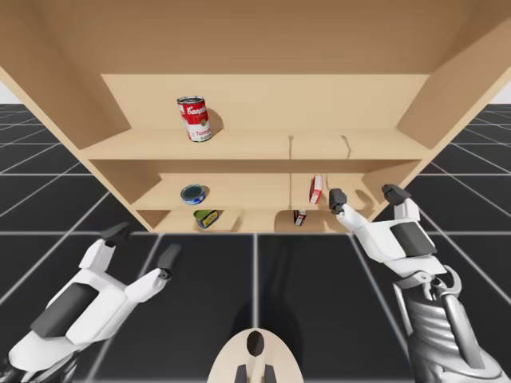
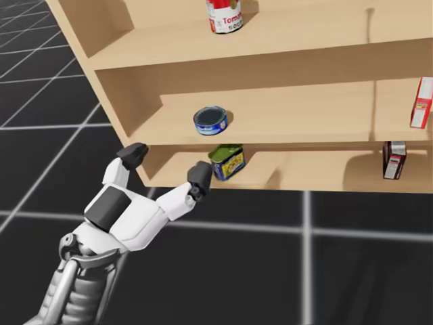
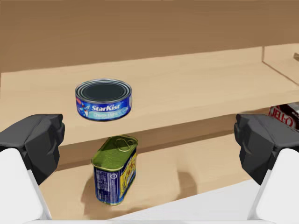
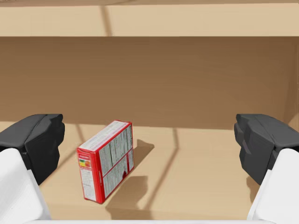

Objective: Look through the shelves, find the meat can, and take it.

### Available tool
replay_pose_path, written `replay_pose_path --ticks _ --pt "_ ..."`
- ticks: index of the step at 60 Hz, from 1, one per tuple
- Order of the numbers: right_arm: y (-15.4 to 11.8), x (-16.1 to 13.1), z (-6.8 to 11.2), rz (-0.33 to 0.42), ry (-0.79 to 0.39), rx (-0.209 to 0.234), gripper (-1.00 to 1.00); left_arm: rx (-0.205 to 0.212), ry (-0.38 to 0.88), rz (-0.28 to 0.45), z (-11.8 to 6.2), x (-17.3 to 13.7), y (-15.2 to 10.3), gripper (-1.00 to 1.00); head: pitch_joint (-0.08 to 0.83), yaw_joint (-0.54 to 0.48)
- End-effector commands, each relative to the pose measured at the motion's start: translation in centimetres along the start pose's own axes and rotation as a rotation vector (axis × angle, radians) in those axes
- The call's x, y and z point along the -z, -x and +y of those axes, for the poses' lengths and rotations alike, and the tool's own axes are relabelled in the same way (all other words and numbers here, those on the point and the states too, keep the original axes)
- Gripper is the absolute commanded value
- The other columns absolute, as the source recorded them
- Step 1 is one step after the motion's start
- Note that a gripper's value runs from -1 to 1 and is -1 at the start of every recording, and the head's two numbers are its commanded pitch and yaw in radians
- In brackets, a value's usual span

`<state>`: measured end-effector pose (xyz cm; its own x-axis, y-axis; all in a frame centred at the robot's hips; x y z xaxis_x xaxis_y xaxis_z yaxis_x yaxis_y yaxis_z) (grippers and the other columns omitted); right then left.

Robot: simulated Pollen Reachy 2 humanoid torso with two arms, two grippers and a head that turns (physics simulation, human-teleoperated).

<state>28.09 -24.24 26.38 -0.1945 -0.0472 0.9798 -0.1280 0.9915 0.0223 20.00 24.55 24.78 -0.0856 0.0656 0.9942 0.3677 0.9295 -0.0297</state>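
Above the scene, in the high view, the pale wooden shelf unit (image 1: 239,148) opens toward me on three levels. A red-and-white cylindrical can (image 1: 194,119) stands on the top one and a flat round blue can (image 1: 193,194) on the middle. The meat can (image 1: 207,218) sits just below that, on the lowest level. My left claw (image 1: 144,243) hangs in front of that level, fingers spread wide and empty. My right claw (image 1: 365,195), equally open, faces a red box (image 1: 317,189), with a dark box (image 1: 299,217) beneath it.

In the head view my gaze leans left, I judge to keep arm and target together. One fingertip is near the meat can but apart from it.

In the left wrist view the meat can stands upright ahead, left of centre between the fingers. It is a rounded-rectangular tin with a green pull-ring lid and glossy blue-and-yellow sides. Those flat sides should suit a pinch.

In the right wrist view the red box is thin card, standing upright and turned at an angle, ahead of the parted fingers.
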Motion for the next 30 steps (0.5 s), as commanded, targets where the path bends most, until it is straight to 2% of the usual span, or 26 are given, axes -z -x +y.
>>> replay_pose_path --ticks 1,7,10,20,27,30 --pt "-0.1 0.0 -0.2 -0.004 0.003 0.004 -1.0 -0.018 -0.01 0.061 0.9 0.5 3.6 -1.0 0.606 0.28" --pt "-0.1 0.1 -0.2 -0.015 0.007 0.01 -1.0 -0.019 -0.011 0.1 1.4 1.8 5.5 -1.0 0.608 0.28" --pt "-0.1 0.1 -0.3 -0.021 0.01 0.013 -1.0 -0.054 0.001 0.126 1.7 2.8 6.5 -1.0 0.612 0.28" --pt "0.0 0.2 -0.4 -0.023 0.011 0.015 -1.0 -0.113 -0.008 0.187 2.5 5.9 8.5 -1.0 0.617 0.28" --pt "0.1 0.2 -0.4 -0.022 0.009 0.014 -1.0 -0.112 -0.014 0.211 2.8 7.9 9.0 -1.0 0.619 0.28" --pt "0.1 0.2 -0.4 -0.023 0.009 0.013 -1.0 -0.098 -0.018 0.214 2.8 8.8 9.1 -1.0 0.619 0.29"
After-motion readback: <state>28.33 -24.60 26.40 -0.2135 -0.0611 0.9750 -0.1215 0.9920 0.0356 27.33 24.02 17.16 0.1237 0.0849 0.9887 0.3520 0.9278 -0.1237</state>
